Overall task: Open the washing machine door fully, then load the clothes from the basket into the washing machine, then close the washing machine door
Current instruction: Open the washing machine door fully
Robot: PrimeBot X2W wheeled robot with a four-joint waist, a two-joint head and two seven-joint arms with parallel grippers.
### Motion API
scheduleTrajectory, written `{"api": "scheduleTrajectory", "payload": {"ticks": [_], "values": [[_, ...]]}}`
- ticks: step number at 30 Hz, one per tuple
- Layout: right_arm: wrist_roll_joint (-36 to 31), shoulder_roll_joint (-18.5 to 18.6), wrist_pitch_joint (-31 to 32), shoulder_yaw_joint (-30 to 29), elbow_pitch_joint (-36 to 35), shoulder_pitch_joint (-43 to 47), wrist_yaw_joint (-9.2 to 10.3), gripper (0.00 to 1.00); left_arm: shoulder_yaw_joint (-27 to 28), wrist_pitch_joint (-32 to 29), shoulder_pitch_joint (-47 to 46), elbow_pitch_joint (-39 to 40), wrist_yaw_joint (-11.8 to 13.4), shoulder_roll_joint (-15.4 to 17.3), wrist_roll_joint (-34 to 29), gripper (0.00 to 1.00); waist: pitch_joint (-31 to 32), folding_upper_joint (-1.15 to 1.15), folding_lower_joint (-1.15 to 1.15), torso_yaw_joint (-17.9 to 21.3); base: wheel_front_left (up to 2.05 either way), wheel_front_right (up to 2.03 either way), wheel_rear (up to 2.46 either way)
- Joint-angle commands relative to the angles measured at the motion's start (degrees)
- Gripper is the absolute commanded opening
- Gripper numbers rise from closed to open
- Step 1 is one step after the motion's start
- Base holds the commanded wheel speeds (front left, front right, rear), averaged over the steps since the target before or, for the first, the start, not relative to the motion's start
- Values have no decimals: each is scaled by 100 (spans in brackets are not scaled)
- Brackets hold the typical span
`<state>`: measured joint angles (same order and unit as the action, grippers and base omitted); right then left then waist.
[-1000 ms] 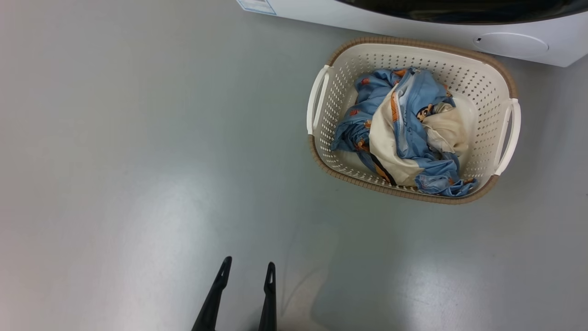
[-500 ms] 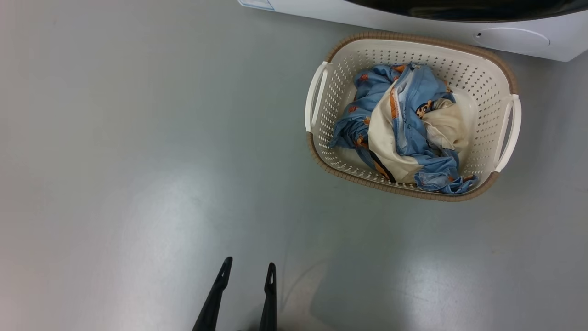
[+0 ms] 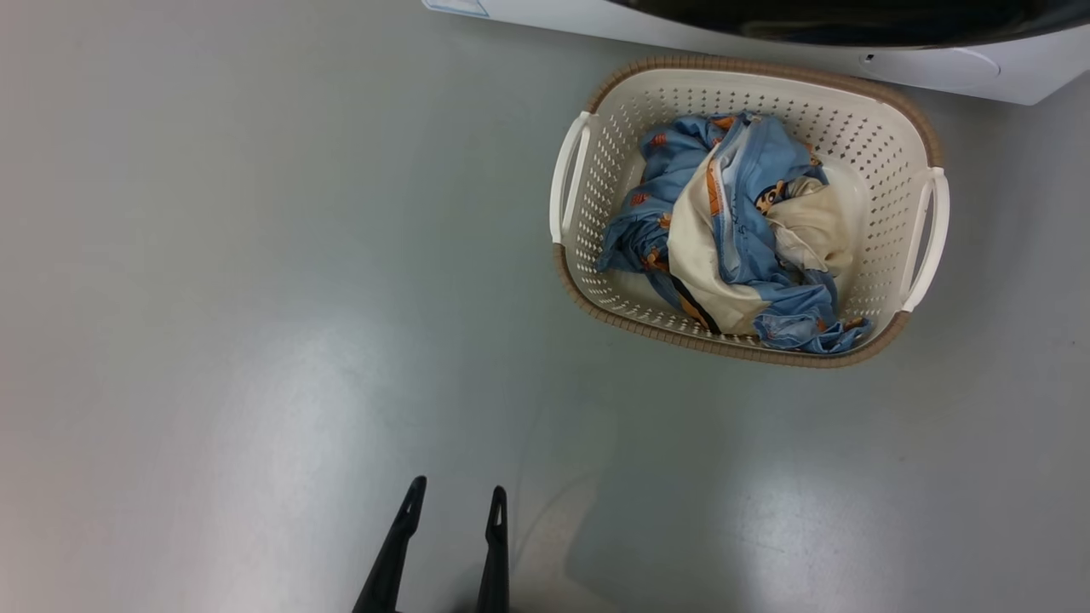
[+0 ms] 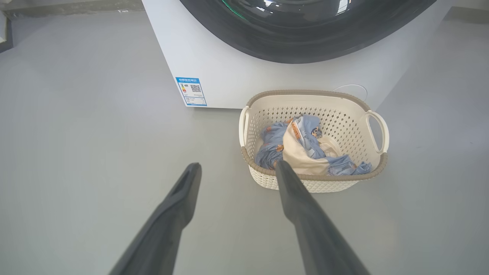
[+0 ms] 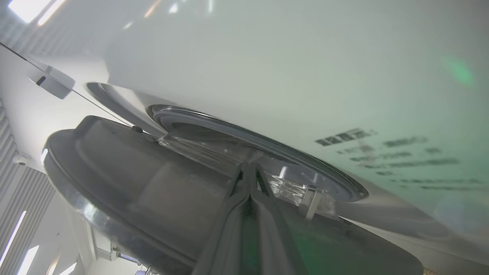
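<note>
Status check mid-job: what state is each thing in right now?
washing machine door: ajar, not fully open
basket: upright, in front of the washing machine
clothes: bundled in the basket, not loaded
left end effector: open, empty
right end effector: shut, tips at the door gap

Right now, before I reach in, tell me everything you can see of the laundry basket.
The basket is a small rectangular cream plastic tub with rounded corners, perforated walls, a brown woven-look rim and two white side handles. It stands upright on the grey floor, close in front of the white washing machine; contact between them is unclear. Blue printed and cream clothes lie bundled inside.
</note>
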<state>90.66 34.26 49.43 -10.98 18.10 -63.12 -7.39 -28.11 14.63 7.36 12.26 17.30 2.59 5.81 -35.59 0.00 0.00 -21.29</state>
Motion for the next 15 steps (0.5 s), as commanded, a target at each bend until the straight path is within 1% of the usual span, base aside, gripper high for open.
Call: {"api": "scheduleTrajectory", "payload": {"ticks": [1, 10, 15], "values": [[83, -94, 115, 130, -244, 80, -10, 0, 174, 37, 103, 70, -12, 29, 10, 100, 6, 0, 0, 6, 0, 0, 0], [109, -267, 289, 202, -500, 180, -10, 0, 274, 37, 14, -48, -74, 29, 71, 100, 28, 0, 0, 16, 0, 0, 0], [101, -392, 360, 258, -653, 274, -10, 0, 397, 37, -52, -70, -136, 29, 161, 100, 94, 0, 0, 107, 0, 0, 0]]}}
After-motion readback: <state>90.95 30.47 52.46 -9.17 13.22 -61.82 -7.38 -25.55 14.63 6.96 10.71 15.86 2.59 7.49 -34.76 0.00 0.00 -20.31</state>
